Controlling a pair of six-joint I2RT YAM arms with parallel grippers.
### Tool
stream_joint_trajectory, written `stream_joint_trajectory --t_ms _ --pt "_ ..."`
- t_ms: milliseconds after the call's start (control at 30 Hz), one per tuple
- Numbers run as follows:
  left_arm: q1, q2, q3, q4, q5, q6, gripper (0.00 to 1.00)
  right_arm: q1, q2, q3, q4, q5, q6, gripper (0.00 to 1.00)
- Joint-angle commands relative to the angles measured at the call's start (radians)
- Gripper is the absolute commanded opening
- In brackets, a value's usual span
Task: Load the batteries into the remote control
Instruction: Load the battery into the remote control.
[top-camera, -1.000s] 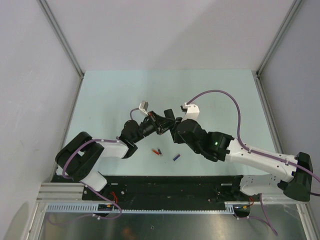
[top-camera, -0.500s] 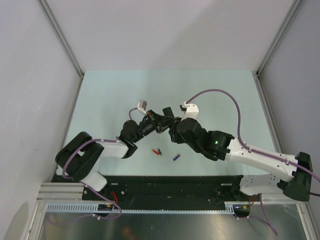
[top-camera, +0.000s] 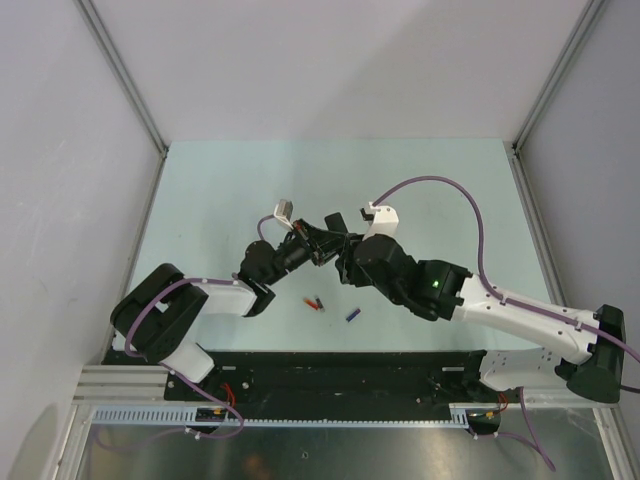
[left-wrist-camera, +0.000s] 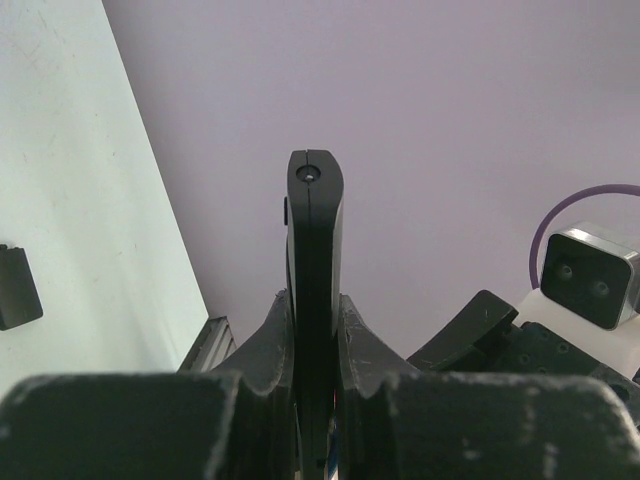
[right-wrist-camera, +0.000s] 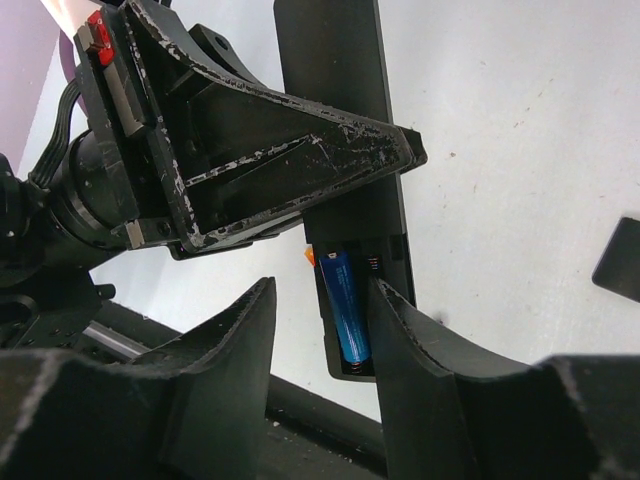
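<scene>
My left gripper (left-wrist-camera: 315, 300) is shut on the remote control (left-wrist-camera: 314, 230), a slim black bar held edge-on above the table. In the right wrist view the remote (right-wrist-camera: 340, 110) shows its open battery bay with one blue battery (right-wrist-camera: 347, 305) lying in it and an orange bit beside its top end. My right gripper (right-wrist-camera: 320, 290) is open, its fingers on either side of the blue battery, the right finger (right-wrist-camera: 420, 340) in front of the remote's open bay. A red battery (top-camera: 316, 302) and a blue battery (top-camera: 352, 314) lie loose on the table.
A small black cover piece (right-wrist-camera: 622, 260) lies on the pale table (top-camera: 220, 190) beyond the grippers; it also shows in the left wrist view (left-wrist-camera: 15, 288). Both arms meet at mid-table (top-camera: 330, 250). The black base rail (top-camera: 340, 365) runs along the near edge.
The right gripper has opened wider, barely moving. The left gripper keeps its hold and barely moves. The loose batteries have not moved.
</scene>
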Motion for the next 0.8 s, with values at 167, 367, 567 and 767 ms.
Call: stream_joint_trajectory --t_ms 167,367,567,767 --pt "0.003 -0.008 0.001 0.146 -0.01 -0.034 0.0 -0.005 -0.022 0.046 -0.051 0.044 -0.01 0.49" --pt "0.003 -0.01 -0.001 0.148 -0.008 -0.034 0.0 -0.007 -0.039 0.05 -0.053 0.065 -0.019 0.49" --pt "0.003 -0.013 0.001 0.148 -0.004 -0.034 0.0 -0.01 -0.033 0.049 -0.032 0.081 -0.048 0.47" --pt "0.003 -0.008 0.002 0.148 0.006 -0.039 0.0 -0.013 -0.016 0.055 -0.013 0.09 -0.086 0.45"
